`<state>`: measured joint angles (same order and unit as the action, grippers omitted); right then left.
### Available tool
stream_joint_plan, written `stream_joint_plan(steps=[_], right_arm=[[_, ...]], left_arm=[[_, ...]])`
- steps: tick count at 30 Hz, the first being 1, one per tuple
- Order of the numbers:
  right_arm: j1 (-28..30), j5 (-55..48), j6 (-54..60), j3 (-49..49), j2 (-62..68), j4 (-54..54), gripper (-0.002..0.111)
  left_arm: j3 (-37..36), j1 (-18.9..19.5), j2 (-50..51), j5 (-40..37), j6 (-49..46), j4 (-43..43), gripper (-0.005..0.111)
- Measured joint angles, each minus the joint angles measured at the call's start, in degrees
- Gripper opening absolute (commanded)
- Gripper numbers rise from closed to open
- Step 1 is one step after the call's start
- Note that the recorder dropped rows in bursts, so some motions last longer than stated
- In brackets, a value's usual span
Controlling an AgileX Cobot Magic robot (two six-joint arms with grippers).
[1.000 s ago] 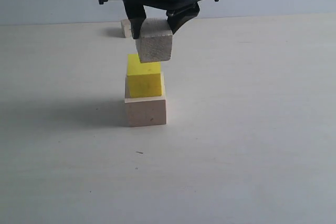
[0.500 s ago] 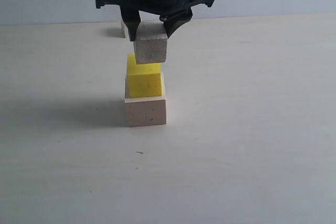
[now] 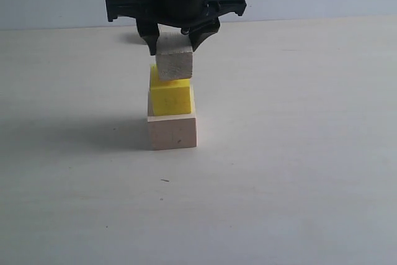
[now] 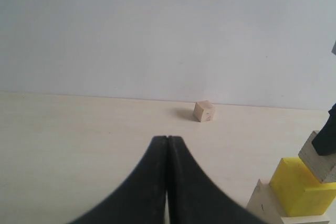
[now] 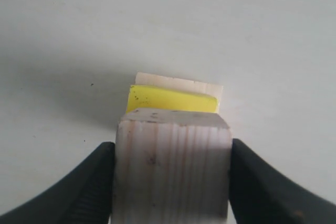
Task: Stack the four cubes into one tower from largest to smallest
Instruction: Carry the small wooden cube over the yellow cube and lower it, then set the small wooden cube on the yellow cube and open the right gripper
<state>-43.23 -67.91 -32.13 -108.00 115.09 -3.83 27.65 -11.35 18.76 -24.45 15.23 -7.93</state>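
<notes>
Upper centre, right gripper (image 3: 174, 43) jaws grasp a wood cube (image 3: 174, 64) at the yellow cube (image 3: 171, 97)'s top edge; left gripper (image 4: 167, 148) jaws clenched together.

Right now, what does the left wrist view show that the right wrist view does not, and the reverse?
Only the left wrist view shows a small pale cube lying alone on the table, and the left gripper shut on nothing. Only the right wrist view shows both fingers of the right gripper pressed on two sides of the held pale cube. Both show that held cube over the yellow cube, which sits on the large pale cube.
</notes>
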Motion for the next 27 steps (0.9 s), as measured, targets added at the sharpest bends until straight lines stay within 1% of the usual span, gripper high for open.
stream_joint_plan(steps=[27], right_arm=[[-0.7,1.2,-1.4,0.0,0.0,-0.4,0.000]], left_arm=[[0.0,0.0,0.0,0.0,0.0,0.4,0.000]])
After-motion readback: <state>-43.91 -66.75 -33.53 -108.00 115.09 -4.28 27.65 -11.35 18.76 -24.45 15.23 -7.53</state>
